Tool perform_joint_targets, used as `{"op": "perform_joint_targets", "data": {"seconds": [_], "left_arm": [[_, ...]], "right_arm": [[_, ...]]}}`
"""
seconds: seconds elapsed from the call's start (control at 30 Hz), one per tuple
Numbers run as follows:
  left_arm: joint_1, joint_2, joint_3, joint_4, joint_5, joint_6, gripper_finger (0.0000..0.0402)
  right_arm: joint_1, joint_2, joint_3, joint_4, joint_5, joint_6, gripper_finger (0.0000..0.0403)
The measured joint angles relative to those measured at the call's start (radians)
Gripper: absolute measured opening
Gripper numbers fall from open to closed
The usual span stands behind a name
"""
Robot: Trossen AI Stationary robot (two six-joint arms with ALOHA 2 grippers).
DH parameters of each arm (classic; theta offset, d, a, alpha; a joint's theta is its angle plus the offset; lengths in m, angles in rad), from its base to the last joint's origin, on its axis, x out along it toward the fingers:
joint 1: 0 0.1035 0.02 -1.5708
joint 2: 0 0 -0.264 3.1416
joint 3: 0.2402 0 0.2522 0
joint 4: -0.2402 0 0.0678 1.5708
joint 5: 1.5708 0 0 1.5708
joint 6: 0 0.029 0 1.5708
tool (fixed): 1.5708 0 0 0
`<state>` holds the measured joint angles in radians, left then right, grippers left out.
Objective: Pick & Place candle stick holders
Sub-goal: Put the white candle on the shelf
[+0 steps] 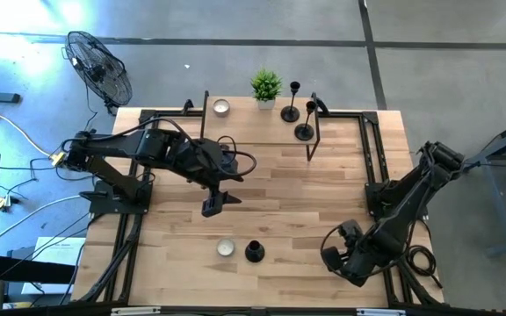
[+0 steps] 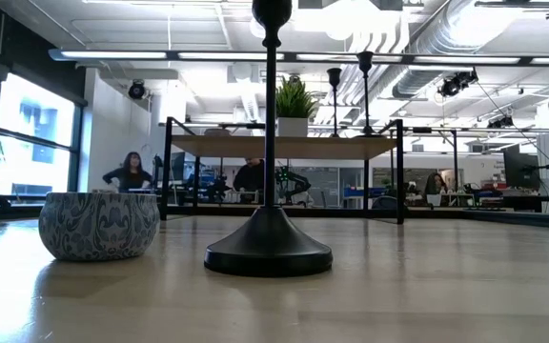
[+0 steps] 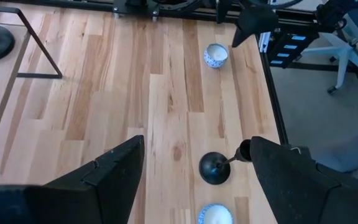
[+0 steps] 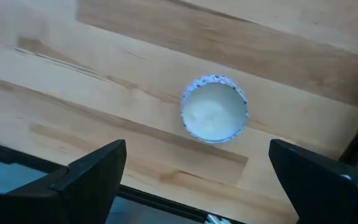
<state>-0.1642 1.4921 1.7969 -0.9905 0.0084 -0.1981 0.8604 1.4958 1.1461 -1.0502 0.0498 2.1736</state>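
Left gripper point(image 1: 213, 204) above mid-table, fingers spread, grasping nothing. Right gripper point(image 1: 334, 259) at 5 o'clock, fingers spread wide, also empty. One candle stick holder point(image 1: 254, 252) upright at 6 o'clock beside a patterned candle bowl point(image 1: 226, 247) — two others point(image 1: 298, 111) at 12 o'clock.

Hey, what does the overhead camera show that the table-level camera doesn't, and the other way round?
Only the overhead view shows both arms: the left gripper open over mid-table, the right gripper open near the front right corner. It also shows a floor fan and a second small bowl at the back.

Only the table-level view shows the room behind, with a person at a desk.

Both show the front candle holder beside a patterned bowl, the potted plant, and two more candle holders on a raised shelf.
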Motion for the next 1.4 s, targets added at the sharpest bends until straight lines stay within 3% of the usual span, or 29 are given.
{"op": "perform_joint_targets", "data": {"seconds": [0.53, 1.4], "left_arm": [[0.0, 0.0, 0.0, -0.004, 0.001, 0.041, 0.0288], [0.0, 0.0, 0.0, -0.008, 0.027, 0.06, 0.0288]], "right_arm": [[-0.006, 0.171, 0.0, 0.044, -0.088, -0.12, 0.0389], [-0.041, 0.228, 0.0, 0.018, -0.101, -0.242, 0.0389]]}}
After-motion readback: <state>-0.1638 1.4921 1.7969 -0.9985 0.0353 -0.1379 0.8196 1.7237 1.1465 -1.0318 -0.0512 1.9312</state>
